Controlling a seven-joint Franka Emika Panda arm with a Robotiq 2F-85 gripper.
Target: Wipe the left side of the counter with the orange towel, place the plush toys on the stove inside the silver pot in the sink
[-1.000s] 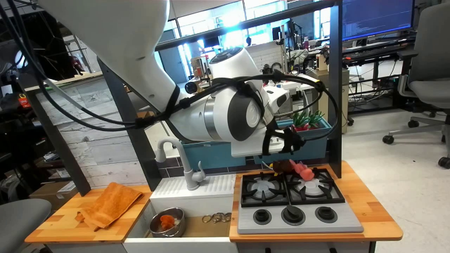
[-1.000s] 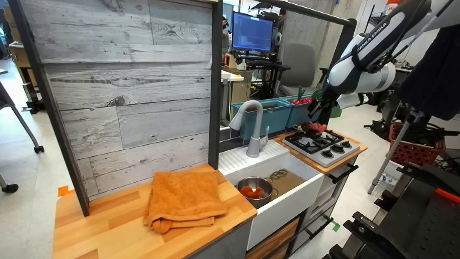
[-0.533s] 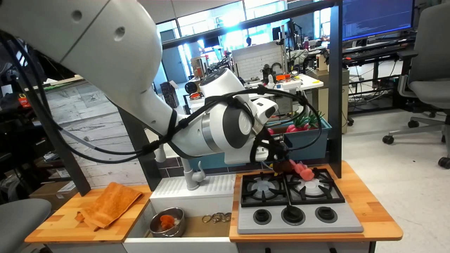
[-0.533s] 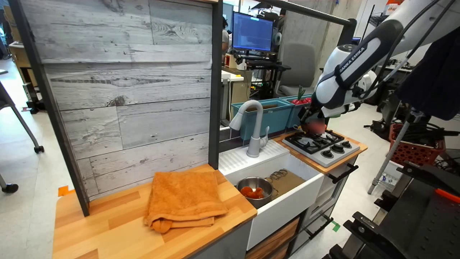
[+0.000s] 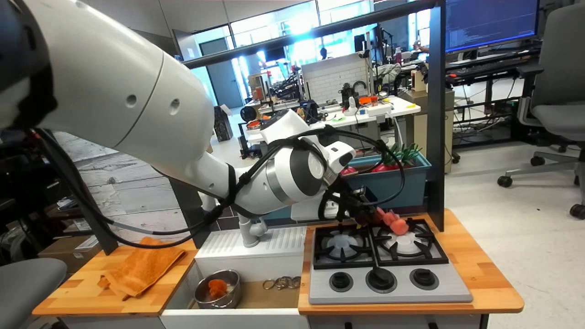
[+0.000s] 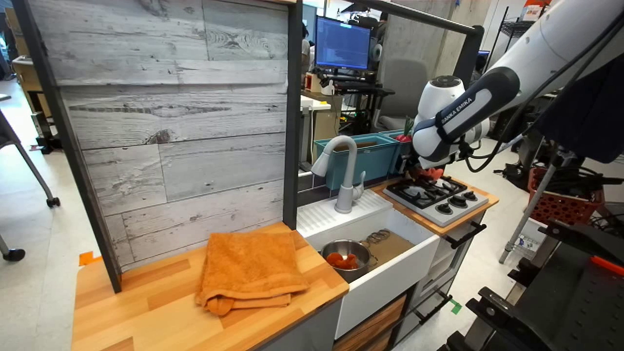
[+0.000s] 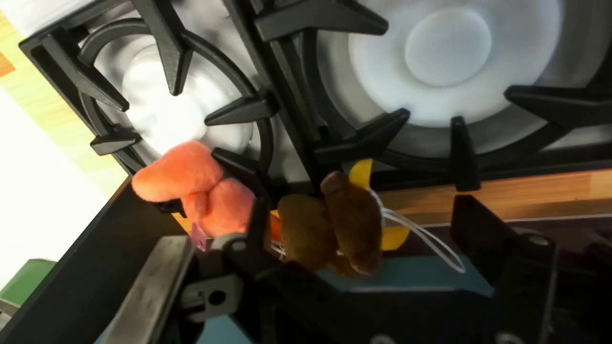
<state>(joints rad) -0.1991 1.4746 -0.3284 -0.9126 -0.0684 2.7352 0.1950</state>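
In the wrist view, the robot's black claw (image 7: 363,215) has its fingers spread wide, with a brown plush toy (image 7: 356,229) with yellow patches between them, unclasped; whether either finger brushes it cannot be told. Just outside the finger at the picture's left, a coral-pink plush toy (image 7: 191,172) lies partly across the black grates (image 7: 172,57) of the stove (image 5: 352,297) — their prongs jut in over the round pale burners (image 7: 444,48). In an exterior view, a black upright post (image 5: 436,114) rises just beside the stove's back corner, near the coral-pink toy, and a teal planter (image 5: 402,187) of red-and-green plants (image 5: 404,157) lines the space behind, partly covered by the arm (image 5: 160,114) and its looping cable (image 5: 380,145). Next to the stove is the white sink (image 6: 385,287), a grey faucet (image 6: 349,175) standing at its back. In the sink sits the silver pot (image 6: 358,274), an orange item (image 6: 343,262) inside it, and metal rings (image 5: 285,283) lie near it. Beyond the sink, well apart from the claw, the orange towel (image 6: 251,270) lies folded on the wooden counter (image 6: 161,317) in both exterior views. Farthest off are a cluttered white table (image 5: 404,107), a grey office chair (image 5: 562,73) and a lit monitor (image 5: 491,25).
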